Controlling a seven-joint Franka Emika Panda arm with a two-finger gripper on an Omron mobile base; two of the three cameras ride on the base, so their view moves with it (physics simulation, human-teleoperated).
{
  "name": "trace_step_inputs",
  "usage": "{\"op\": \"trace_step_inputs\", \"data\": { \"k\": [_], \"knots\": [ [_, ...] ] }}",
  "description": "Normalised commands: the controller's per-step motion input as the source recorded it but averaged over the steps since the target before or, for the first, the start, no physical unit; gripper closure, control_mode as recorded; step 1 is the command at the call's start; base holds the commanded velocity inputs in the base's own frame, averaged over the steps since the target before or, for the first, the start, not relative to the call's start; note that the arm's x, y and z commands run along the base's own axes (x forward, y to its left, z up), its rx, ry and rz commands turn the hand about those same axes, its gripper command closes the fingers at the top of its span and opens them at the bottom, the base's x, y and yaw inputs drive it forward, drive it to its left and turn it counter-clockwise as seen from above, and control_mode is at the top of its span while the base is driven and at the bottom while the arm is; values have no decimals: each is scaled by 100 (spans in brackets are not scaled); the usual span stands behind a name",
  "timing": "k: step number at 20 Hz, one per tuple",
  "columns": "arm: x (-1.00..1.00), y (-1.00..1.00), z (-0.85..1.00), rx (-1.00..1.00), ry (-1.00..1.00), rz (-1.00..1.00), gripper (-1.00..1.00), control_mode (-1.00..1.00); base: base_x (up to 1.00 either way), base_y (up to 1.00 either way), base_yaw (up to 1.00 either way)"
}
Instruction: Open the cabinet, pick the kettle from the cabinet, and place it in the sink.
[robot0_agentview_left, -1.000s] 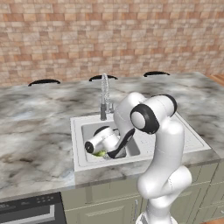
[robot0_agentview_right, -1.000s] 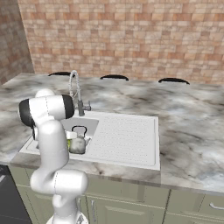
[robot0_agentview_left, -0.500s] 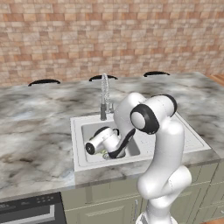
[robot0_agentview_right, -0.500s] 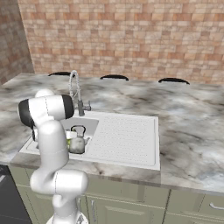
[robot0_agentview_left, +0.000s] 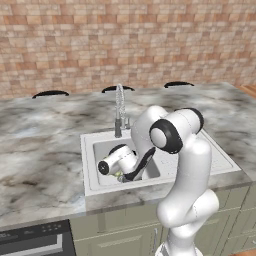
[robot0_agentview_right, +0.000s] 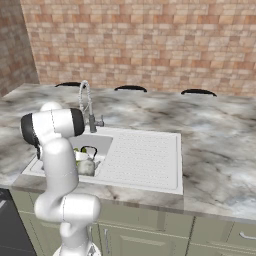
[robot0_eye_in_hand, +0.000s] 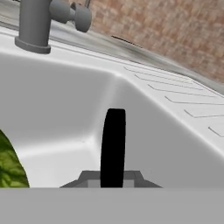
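The white sink (robot0_agentview_left: 95, 186) (robot0_agentview_right: 150, 175) is set in the marble counter, and my arm reaches down into its basin. In the right base view the small silver kettle (robot0_agentview_right: 86, 165) stands in the basin's near right corner, its thin black handle (robot0_agentview_right: 89, 149) arching over it. My gripper (robot0_eye_in_hand: 113, 178) is shut on that black handle (robot0_eye_in_hand: 113, 144), which rises straight up between the fingertips in the hand view, with the sink's white wall (robot0_eye_in_hand: 65, 96) behind it. My white hand (robot0_agentview_left: 116, 161) lies low in the basin in the left base view. The cabinet is in view below the counter.
A tall chrome tap (robot0_agentview_left: 119, 107) (robot0_agentview_right: 85, 102) (robot0_eye_in_hand: 34, 24) stands at the basin's back edge. A green leafy thing (robot0_eye_in_hand: 8, 168) (robot0_agentview_left: 116, 175) lies in the basin beside the kettle. The ribbed draining board (robot0_agentview_right: 142, 152) is to the right, a brick wall behind.
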Motion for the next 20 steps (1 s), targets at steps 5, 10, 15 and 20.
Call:
{"op": "trace_step_inputs", "data": {
  "k": [5,10,15,20],
  "knots": [
    [-12,-6,-19,10,0,0,100,-100,0,0,0],
    [-14,-4,-22,10,0,-2,100,-100,0,0,0],
    [-19,-3,-22,9,-6,-3,100,-100,0,0,0],
    [-18,0,-20,7,-10,-11,100,-100,0,0,0]
  ]
}}
